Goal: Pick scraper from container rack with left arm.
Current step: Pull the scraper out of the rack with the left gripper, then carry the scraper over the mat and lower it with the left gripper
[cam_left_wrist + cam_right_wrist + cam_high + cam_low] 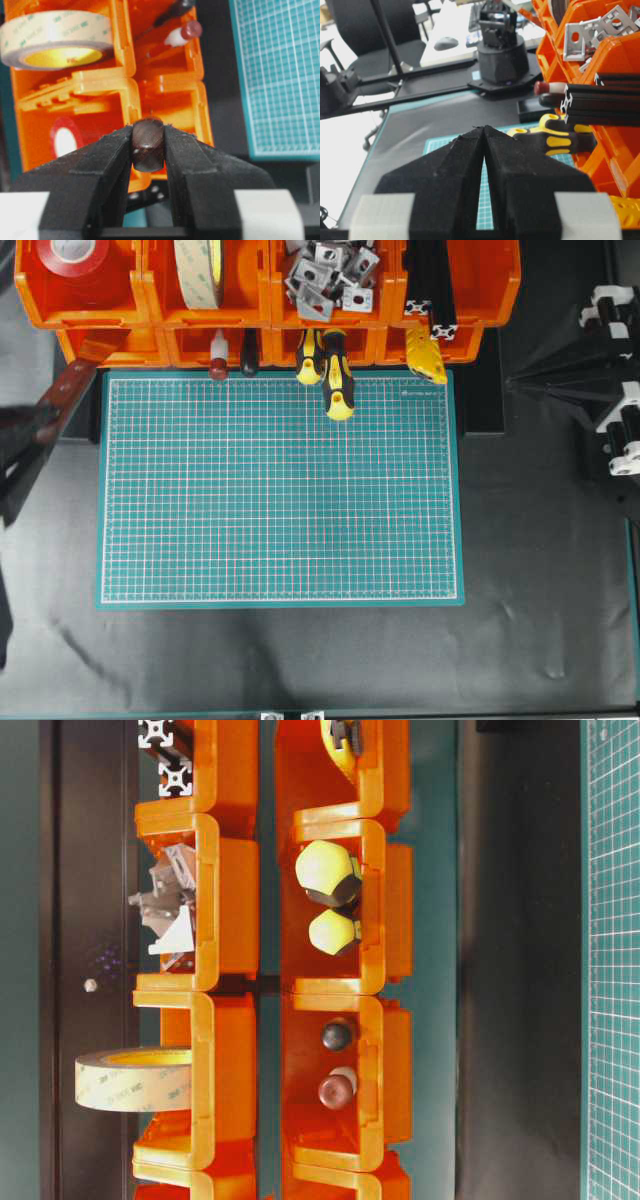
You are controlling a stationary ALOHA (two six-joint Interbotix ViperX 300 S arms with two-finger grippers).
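Note:
The scraper (68,388) has a reddish-brown wooden handle that slants out of the lower left bin of the orange container rack (142,288); its blade is inside the bin and mostly hidden. My left gripper (35,430) is at the left edge of the overhead view. In the left wrist view, my left gripper (148,131) is shut on the rounded end of the scraper (148,147), with both pads against its sides, in front of the rack (125,85). My right gripper (484,129) is shut and empty, off to the right of the rack.
A green cutting mat (280,490) lies below the rack. Yellow-and-black screwdrivers (337,380), a dark-red knob tool (218,367) and a black handle (249,358) stick out of the lower bins. The upper bins hold tape rolls (200,270), metal brackets (330,275) and black extrusions (430,290).

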